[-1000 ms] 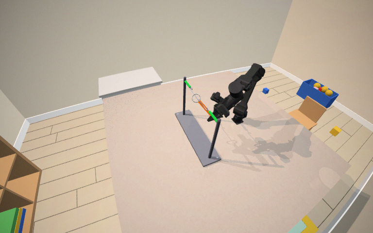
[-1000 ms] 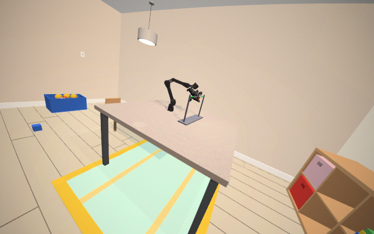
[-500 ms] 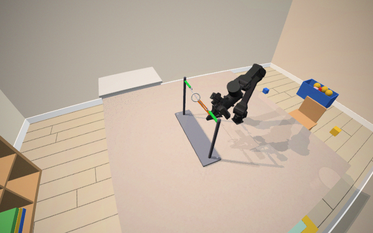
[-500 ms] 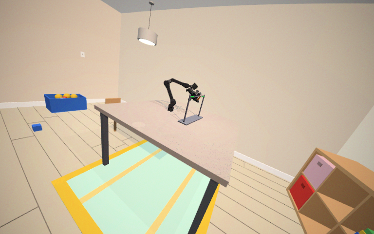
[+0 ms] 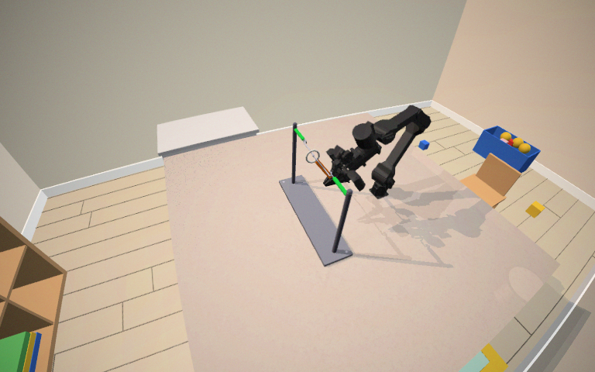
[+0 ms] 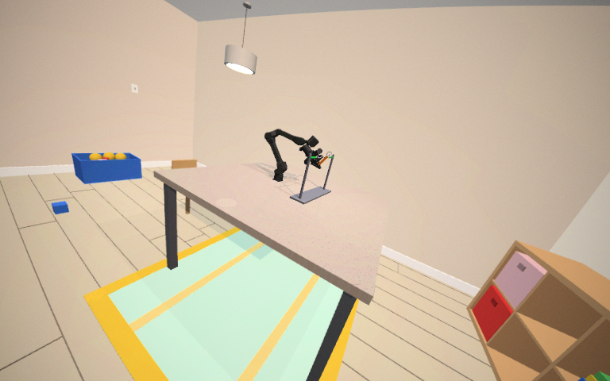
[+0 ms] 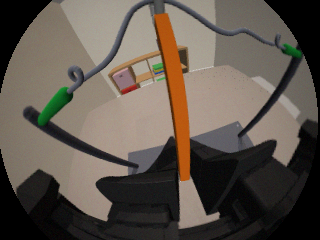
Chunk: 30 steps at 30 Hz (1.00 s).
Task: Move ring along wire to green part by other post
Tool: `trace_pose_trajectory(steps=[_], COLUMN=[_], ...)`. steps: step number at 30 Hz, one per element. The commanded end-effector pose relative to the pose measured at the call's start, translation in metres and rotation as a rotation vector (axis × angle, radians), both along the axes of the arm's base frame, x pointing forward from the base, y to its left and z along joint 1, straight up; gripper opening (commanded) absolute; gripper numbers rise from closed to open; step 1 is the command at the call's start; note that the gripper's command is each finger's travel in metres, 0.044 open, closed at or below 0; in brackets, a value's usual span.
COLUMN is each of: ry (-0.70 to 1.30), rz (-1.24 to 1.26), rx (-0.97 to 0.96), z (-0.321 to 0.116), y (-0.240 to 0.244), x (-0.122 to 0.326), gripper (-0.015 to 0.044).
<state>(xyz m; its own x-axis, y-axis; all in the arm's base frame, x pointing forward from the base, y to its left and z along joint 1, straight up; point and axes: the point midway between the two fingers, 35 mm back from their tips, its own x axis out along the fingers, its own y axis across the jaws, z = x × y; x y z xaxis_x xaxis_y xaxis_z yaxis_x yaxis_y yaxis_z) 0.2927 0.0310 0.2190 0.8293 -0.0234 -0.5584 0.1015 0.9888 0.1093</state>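
Observation:
The ring (image 5: 306, 156) (image 6: 326, 154) appears around the thin grey wire (image 7: 112, 50), between the two green parts and nearer the far one in the top view. In the wrist view it is cut off at the top. Its orange handle (image 5: 322, 170) (image 6: 323, 159) (image 7: 176, 90) slants down to my gripper (image 5: 331, 177) (image 7: 175, 139), which is shut on its lower end. The near green part (image 5: 339, 186) (image 7: 55, 106) meets the near post (image 5: 341, 223) (image 7: 85, 145). The far green part (image 5: 299, 134) (image 7: 292, 50) meets the far post (image 5: 294, 153) (image 7: 272, 100). Ring-wire contact cannot be told.
The posts stand on a grey base plate (image 5: 315, 219) (image 6: 310, 194) on the table (image 5: 245, 284) (image 6: 269, 206). The wire bends in the wrist view and has a small curl beside each green part. A blue bin (image 5: 504, 151) and a chair (image 5: 497, 173) stand beyond the table.

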Motion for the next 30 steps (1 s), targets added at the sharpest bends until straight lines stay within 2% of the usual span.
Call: trace_pose_trajectory(steps=[1,21,30], ry=[-0.009,-0.025,-0.026], rz=[0.077,0.458,0.576], rx=[-0.106,-0.64,-0.797], z=[-0.001,0.013,0.019], y=[-0.012,-0.07,-0.082], x=[-0.001,0.011,0.015], gripper=[-0.015,-0.015,-0.015])
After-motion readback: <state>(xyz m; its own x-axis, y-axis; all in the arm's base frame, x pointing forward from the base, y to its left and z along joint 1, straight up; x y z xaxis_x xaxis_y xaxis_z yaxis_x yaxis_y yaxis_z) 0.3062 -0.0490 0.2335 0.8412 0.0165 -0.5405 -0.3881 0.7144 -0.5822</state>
